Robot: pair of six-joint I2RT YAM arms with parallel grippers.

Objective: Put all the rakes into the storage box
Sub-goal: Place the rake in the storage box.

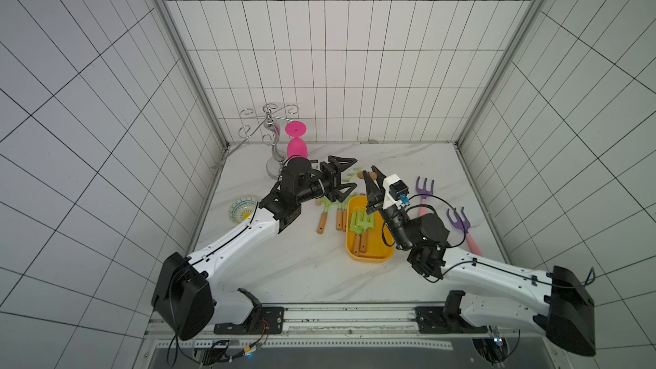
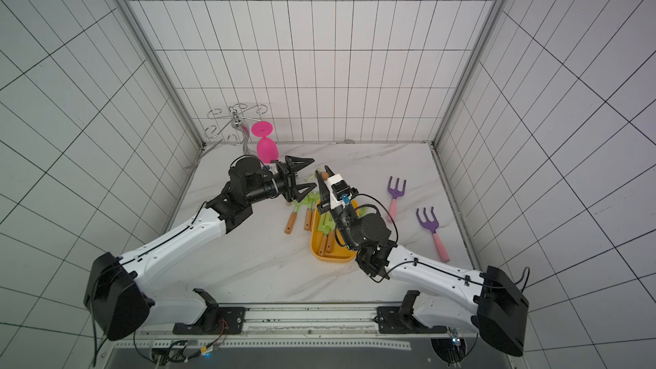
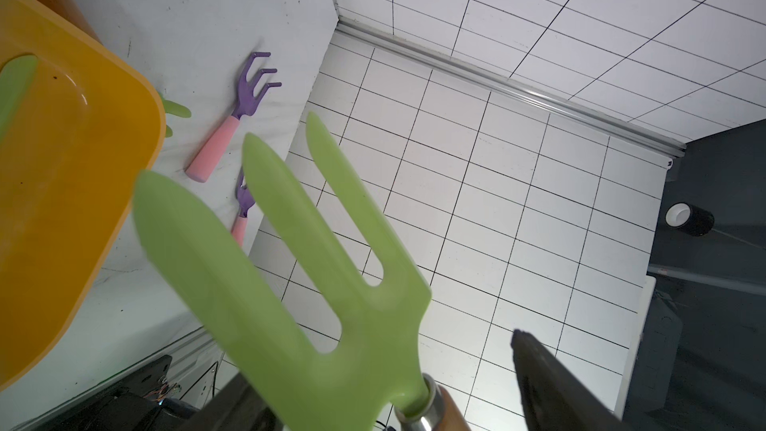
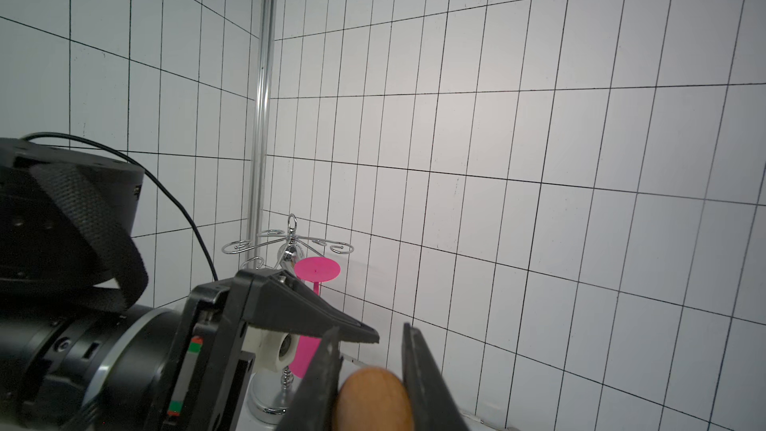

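A rake [image 1: 353,173] with a light-green head and a wooden handle hangs in the air above the far end of the storage box. My right gripper [image 1: 369,171] is shut on the rounded end of its handle [image 4: 373,400]. My left gripper [image 1: 355,173] is open, its fingers wide on either side of the rake. In the left wrist view the green head [image 3: 290,284] fills the foreground, and one finger [image 3: 539,371] stands clear of it. The yellow-orange storage box [image 1: 369,257] lies on the table below and holds two green rakes [image 1: 362,225].
More green rakes with wooden handles [image 1: 323,221] lie on the table left of the box. Two purple rakes with pink handles [image 1: 424,189] [image 1: 461,225] lie to its right. A chrome rack [image 1: 271,129] holds a pink goblet [image 1: 296,143] at the back left. A patterned plate [image 1: 243,207] sits at the table's left edge.
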